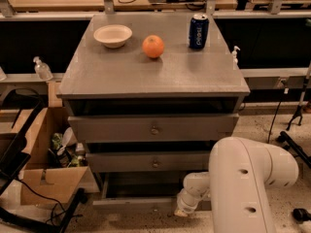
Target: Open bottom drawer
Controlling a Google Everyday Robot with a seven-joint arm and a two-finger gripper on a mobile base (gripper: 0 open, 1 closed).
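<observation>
My jaws are sitting low at the front of the bottom drawer [131,204], the narrow grey wooden front with a small round knob, lowest of three in the grey wooden desk [146,76]. They are lying at the right part of that front, just under the end of my white wrist [190,198], and I cannot tell whether they are apart or together. The bottom drawer is standing out a little from the desk, showing a dark gap above its front. My bulky white arm [248,183] is filling the lower right of the view. Above the bottom drawer, the mid-sized grey drawer front [121,162] and the widest grey drawer front [121,128] are each showing a round knob at centre. On the desk top, a shallow white bowl [112,35], a round orange fruit [153,46] and a dark blue drink can [198,31] are standing in a row, apart from one another. An open brown cardboard box [43,181] is sitting on the floor to the left of the desk.
</observation>
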